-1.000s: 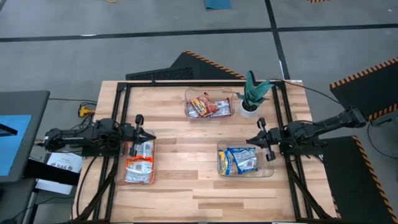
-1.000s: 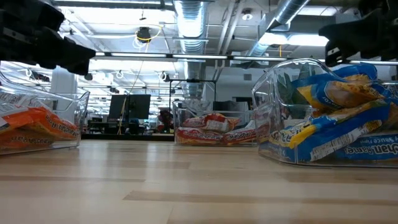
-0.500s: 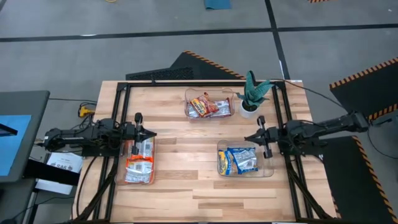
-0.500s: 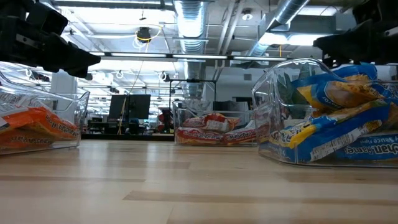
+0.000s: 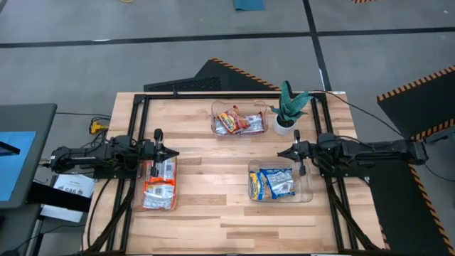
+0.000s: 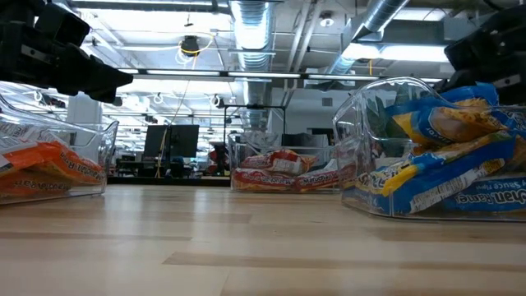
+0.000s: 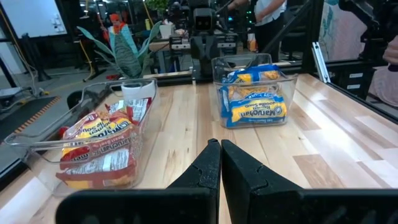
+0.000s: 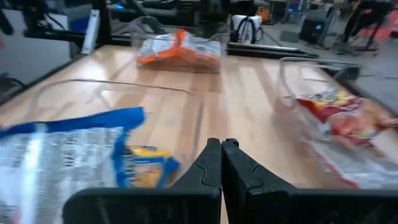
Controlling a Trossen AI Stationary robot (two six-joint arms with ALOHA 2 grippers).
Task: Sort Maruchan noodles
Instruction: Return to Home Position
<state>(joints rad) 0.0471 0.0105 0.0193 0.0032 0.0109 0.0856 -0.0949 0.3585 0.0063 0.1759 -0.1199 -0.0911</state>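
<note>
- The blue glossy plastic noodle packets [image 5: 274, 183] are lying inside the clear plastic bin at the lower right [image 5: 306, 190] of the high view.
- The red glossy plastic noodle packets [image 5: 237, 121] are sitting in the clear plastic bin at the top middle [image 5: 242, 106].
- The orange and white glossy plastic noodle packets [image 5: 158, 190] are resting in the clear plastic bin at the lower left [image 5: 175, 186].
- I am seeing no packet lying loose on the pale wooden table [image 5: 213, 213], so I am thinking the sorting itself is done.
- The left gripper [image 5: 173, 153] is hanging over the top end of the lower-left bin. Its two dark fingers [image 7: 208, 165] are pressing together with nothing between them.
- The right gripper [image 5: 280, 153] is hanging just above the lower-right bin in the picture. Its fingers [image 8: 211, 163] are touching each other too, and it is carrying nothing.
- Both arms are reaching in from the left and right edges, so I am guessing the only job left is tucking them away to rest.
- The green potted plant [image 5: 288, 107] is standing at the upper right, just beside the top bin.
</note>
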